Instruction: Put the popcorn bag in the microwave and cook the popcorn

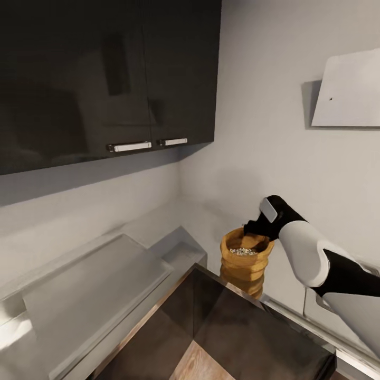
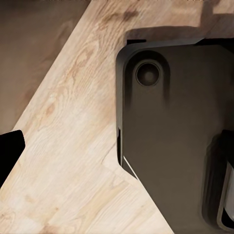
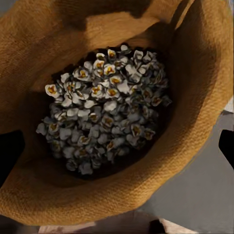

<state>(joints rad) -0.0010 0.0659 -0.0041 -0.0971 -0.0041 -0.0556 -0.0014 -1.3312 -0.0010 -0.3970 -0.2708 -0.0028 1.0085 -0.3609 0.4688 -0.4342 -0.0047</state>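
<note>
The tan-orange popcorn bag [image 1: 246,258] stands upright on the pale grey countertop [image 1: 174,221] by the white wall. Its mouth is open on a heap of whitish popcorn [image 3: 105,112] with yellow centres. My right gripper [image 1: 253,227] hangs at the bag's far rim, pointing down into it. In the right wrist view the right gripper [image 3: 117,148] is open, with dark fingertips [image 3: 9,153] at both sides of the bag's mouth. A pale boxy top [image 1: 89,279] lies left of the bag. My left gripper [image 2: 117,161] hangs open over wooden floor, one black finger [image 2: 9,156] showing.
A glossy dark pane with a steel edge [image 1: 227,327] lies in front of the bag. Black wall cabinets [image 1: 105,79] hang above the counter. A slanted white hood [image 1: 348,89] juts from the wall at right. My dark base [image 2: 175,131] rests on wooden floor [image 2: 68,146].
</note>
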